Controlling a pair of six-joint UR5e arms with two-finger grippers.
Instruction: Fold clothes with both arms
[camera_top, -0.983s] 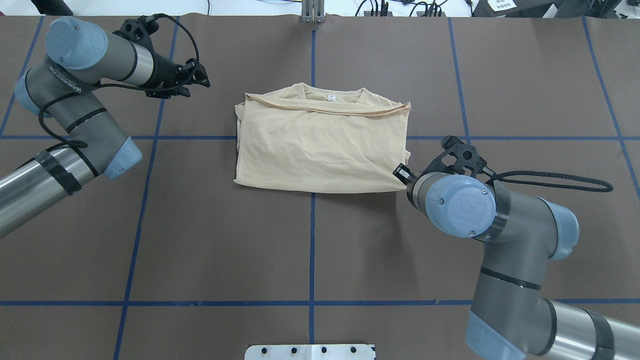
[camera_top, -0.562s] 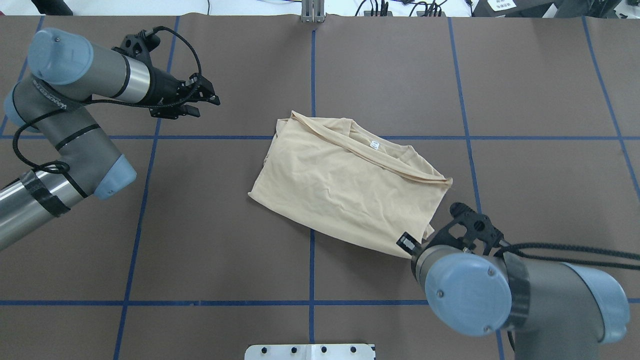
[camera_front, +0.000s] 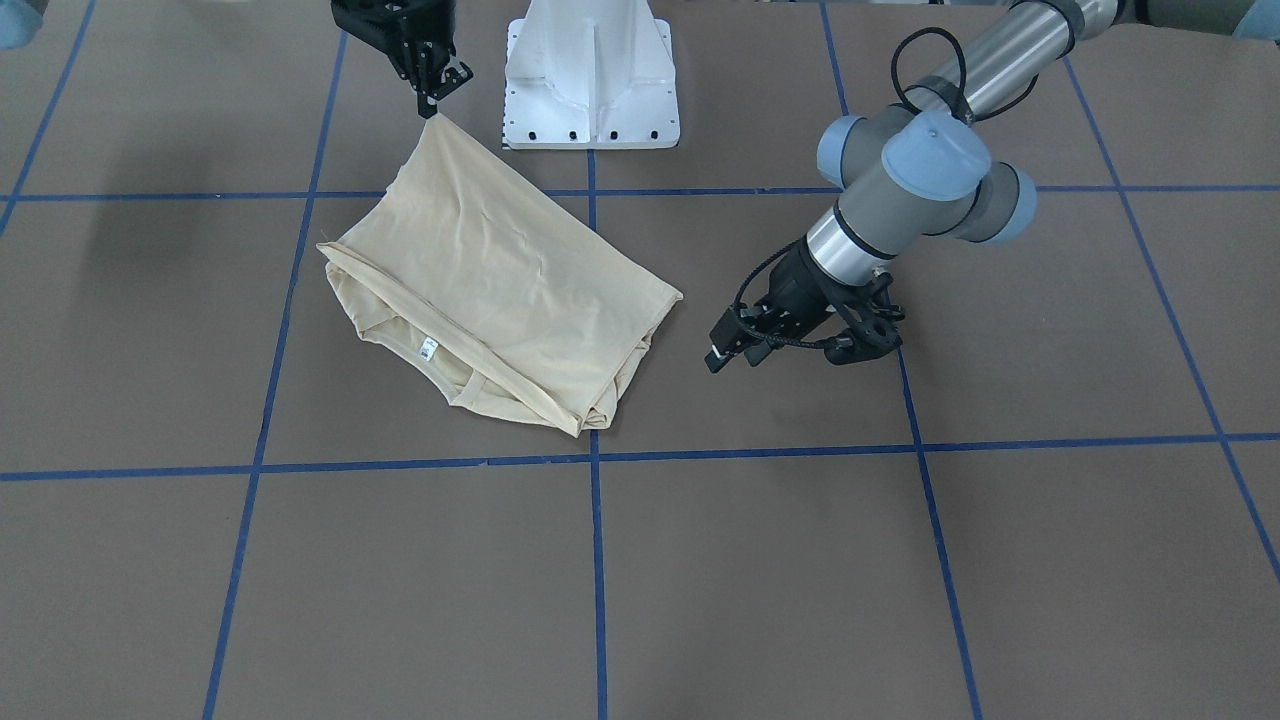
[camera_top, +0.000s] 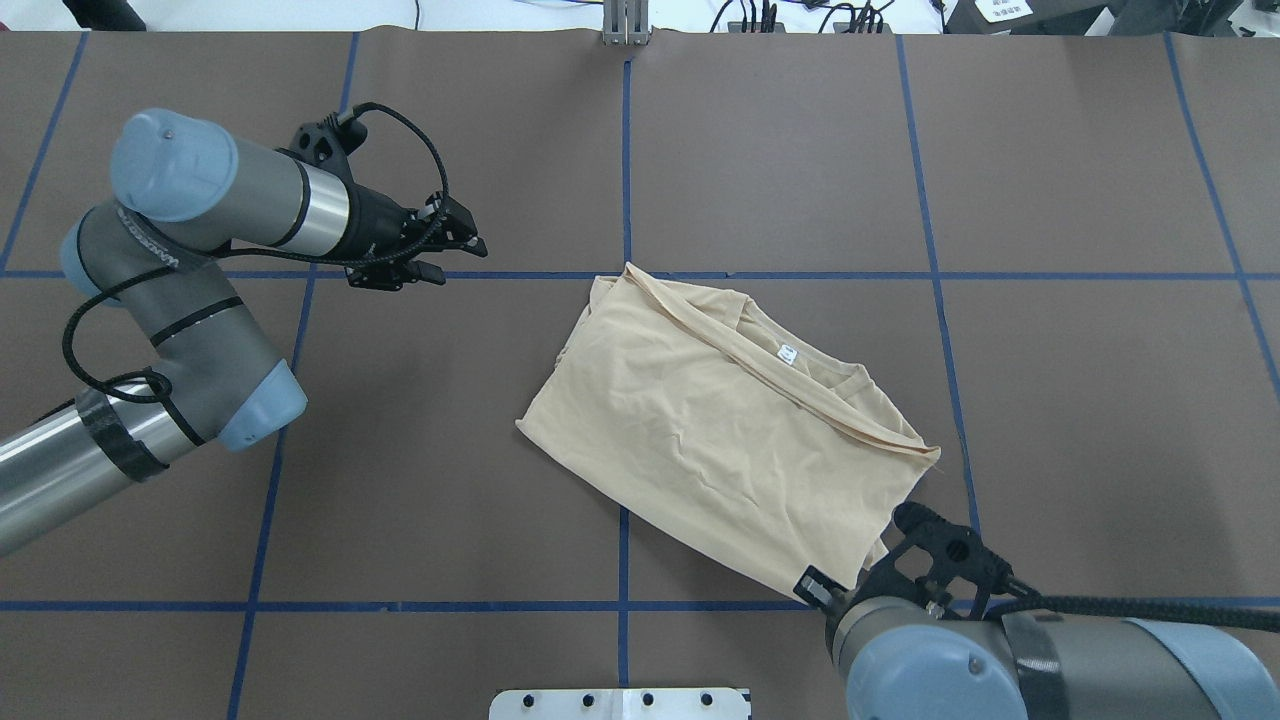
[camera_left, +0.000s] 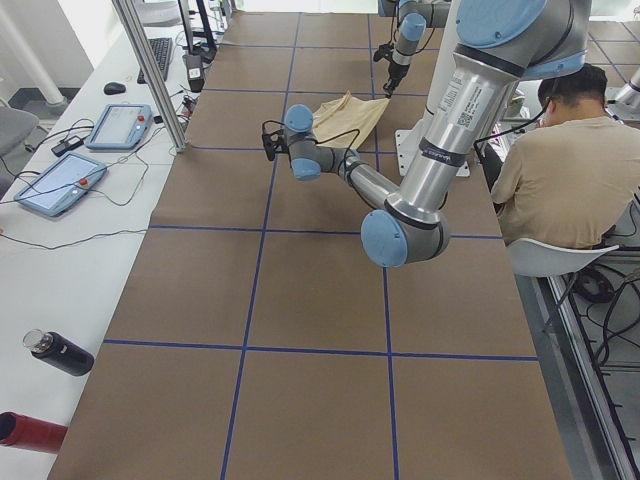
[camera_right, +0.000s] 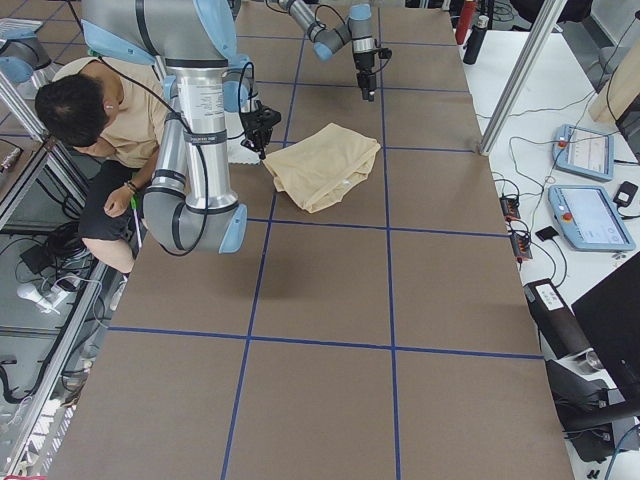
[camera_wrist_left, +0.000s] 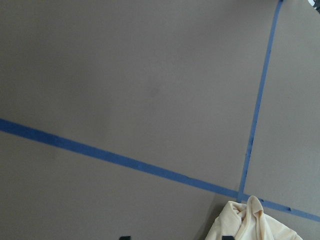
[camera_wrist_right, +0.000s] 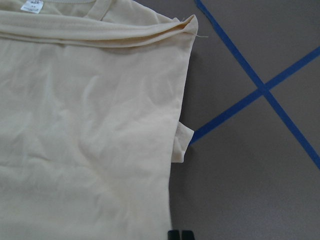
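Thin, floppy T-shirt (camera_top: 720, 420): right gripper (camera_front: 433, 98) pinches one corner; I'd take another with my part-open left gripper (camera_top: 455, 260).

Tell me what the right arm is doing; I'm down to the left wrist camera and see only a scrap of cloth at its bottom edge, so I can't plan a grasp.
Observer: The right gripper is shut on one corner of the T-shirt, the corner nearest the robot.
Operator: Is the T-shirt lying flat?
Observer: It lies folded, skewed to the blue tape lines, with the neck label facing up.
Operator: How far off is my gripper?
Observer: The left gripper is open and empty, apart from the T-shirt, to the side of its far corner.
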